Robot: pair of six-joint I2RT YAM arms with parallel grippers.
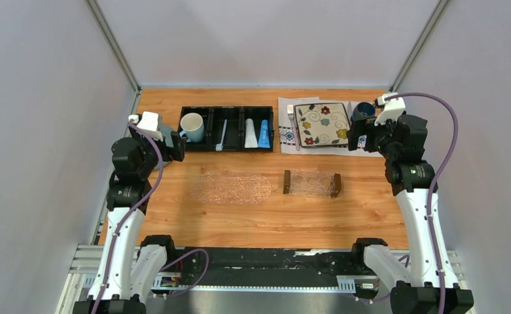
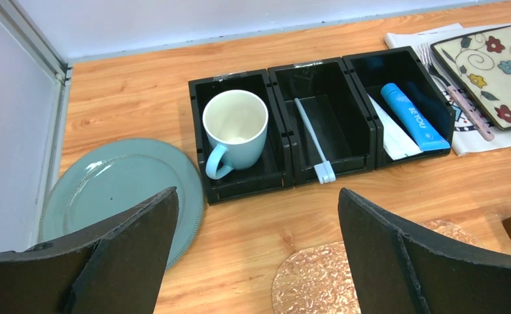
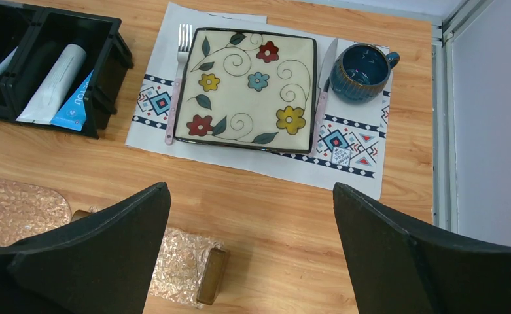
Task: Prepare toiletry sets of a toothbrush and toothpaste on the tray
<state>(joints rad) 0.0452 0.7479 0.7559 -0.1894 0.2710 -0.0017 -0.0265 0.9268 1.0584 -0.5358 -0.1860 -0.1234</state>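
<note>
A pale toothbrush (image 1: 223,136) (image 2: 311,134) lies in the middle compartment of a black organizer (image 1: 226,111) (image 2: 239,186). In the organizer's right compartment lie a blue toothpaste tube (image 1: 264,134) (image 2: 413,116) (image 3: 76,104) and a white tube (image 1: 250,133) (image 3: 53,82). The clear textured tray (image 1: 312,184) (image 3: 180,261), with brown end bars, sits bare at the table's middle. My left gripper (image 1: 174,145) (image 2: 258,196) hovers open just left of the organizer. My right gripper (image 1: 357,139) (image 3: 250,190) hovers open, right of the tray. Neither holds anything.
A light blue mug (image 2: 234,127) stands in the organizer's left compartment. A teal plate (image 2: 118,190) lies beside it. An oval clear mat (image 1: 231,188) lies left of the tray. At back right, a placemat (image 3: 364,163) holds a floral plate (image 3: 249,85), fork (image 3: 177,78), knife (image 3: 324,85) and dark blue cup (image 3: 360,70).
</note>
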